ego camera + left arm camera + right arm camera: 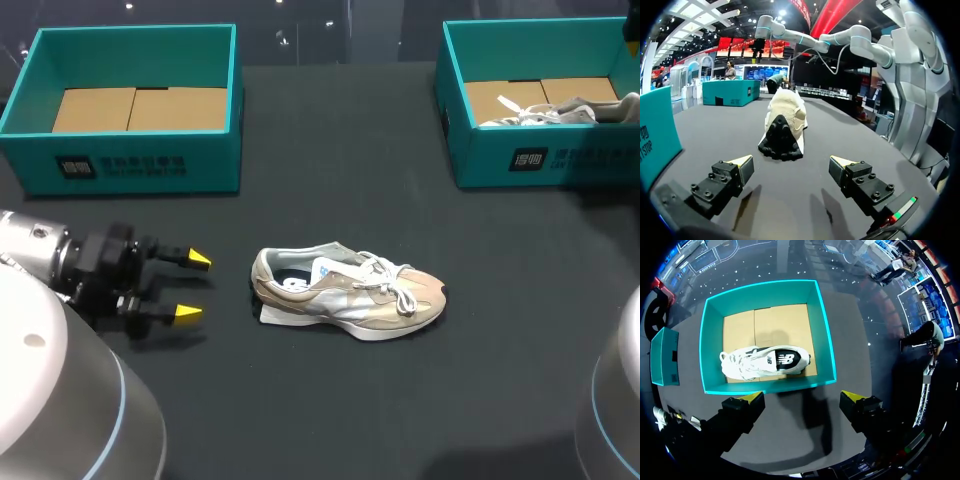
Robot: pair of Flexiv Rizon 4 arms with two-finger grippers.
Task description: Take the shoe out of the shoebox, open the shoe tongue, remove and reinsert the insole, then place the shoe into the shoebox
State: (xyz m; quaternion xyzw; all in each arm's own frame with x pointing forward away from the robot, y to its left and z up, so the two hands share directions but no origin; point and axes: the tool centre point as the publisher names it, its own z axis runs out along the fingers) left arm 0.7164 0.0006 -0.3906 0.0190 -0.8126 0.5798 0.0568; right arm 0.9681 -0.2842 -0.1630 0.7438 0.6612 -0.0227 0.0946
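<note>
**Inspector A:** Location of the beige shoe?

**Inspector B:** The beige shoe (348,292) rests on its sole on the table (400,400), outside both boxes. Its heel faces the left gripper (194,287) and its toe points toward the robot's right.

**Inspector A:** Left fingers?

**Inspector B:** Spread apart, grasping nothing. The gripper sits low over the table, near the heel but apart from it.

**Inspector A:** Right side?

**Inspector B:** The right gripper (804,397) hangs above the right shoebox (767,386), fingers parted and empty. 1 white shoe (765,363) rests on its sole on that box's cardboard floor.

**Inspector A:** The other box?

**Inspector B:** The left shoebox (130,165) stands at the table's far left, with its cardboard floor showing.
</note>
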